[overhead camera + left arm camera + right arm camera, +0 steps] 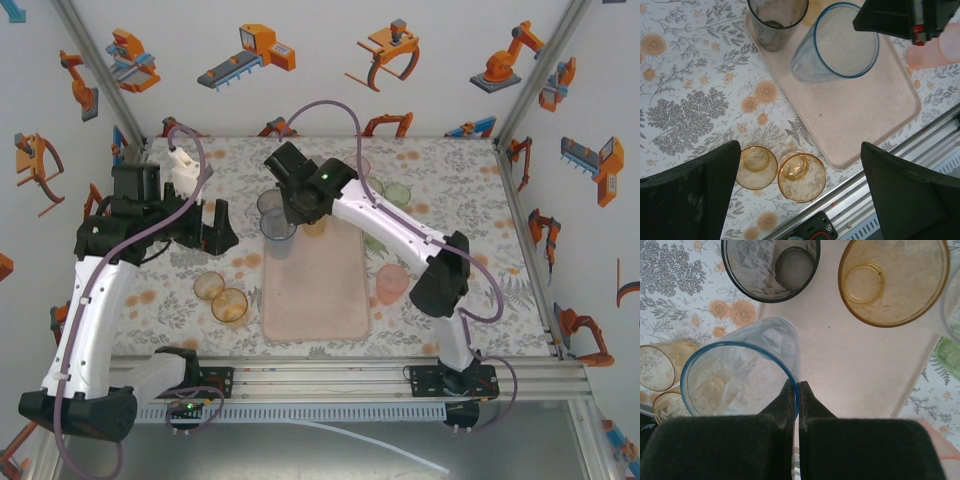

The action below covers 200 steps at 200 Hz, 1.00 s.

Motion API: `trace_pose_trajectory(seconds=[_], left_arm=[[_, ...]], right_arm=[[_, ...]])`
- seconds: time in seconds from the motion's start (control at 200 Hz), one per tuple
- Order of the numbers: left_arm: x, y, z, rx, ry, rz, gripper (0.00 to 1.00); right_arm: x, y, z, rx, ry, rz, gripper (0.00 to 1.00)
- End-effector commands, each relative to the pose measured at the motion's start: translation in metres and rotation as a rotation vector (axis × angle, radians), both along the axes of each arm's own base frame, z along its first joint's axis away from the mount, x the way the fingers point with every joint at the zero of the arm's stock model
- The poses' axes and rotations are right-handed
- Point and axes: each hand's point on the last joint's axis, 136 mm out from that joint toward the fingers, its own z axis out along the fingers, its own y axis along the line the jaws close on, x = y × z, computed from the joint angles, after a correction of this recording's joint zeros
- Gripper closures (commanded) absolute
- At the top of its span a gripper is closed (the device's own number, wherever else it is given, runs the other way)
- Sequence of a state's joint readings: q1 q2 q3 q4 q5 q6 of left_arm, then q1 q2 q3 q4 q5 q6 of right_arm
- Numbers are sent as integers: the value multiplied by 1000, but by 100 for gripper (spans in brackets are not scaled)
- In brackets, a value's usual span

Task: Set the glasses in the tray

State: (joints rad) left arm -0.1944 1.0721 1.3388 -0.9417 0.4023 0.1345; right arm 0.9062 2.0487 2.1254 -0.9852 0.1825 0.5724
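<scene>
Glasses [229, 305] are partly loaded. On the tray [330, 300], at its far end: a smoky grey tumbler [771, 267] and an amber tumbler [895, 280]. The right gripper [798, 387] has its fingers pinched together on the rim wall of a pale-blue tumbler [740, 375], held tilted over the tray. Remaining on the counter [690, 75]: two amber tumblers [802, 176] beside the tray's left edge, a pink tumbler [390, 283] at its right, and several green tumblers and another pink one beyond. The left gripper [801, 165] hangs over the amber pair, fingers wide apart, empty
</scene>
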Motion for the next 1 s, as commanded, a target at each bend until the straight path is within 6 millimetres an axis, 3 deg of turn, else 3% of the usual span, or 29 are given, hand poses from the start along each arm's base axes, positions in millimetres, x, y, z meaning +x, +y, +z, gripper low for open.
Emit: trace_pose_trajectory(seconds=[0.0, 0.295, 0.996], left_arm=[[-5, -1, 9, -32, -18, -6, 3], [-6, -4, 8, -41, -14, -19, 3], [-5, -5, 6, -43, -11, -25, 3]], right_arm=[[6, 17, 8, 68, -18, -4, 100], [10, 22, -14, 36, 5, -7, 100], [17, 24, -45, -30, 33, -14, 100]])
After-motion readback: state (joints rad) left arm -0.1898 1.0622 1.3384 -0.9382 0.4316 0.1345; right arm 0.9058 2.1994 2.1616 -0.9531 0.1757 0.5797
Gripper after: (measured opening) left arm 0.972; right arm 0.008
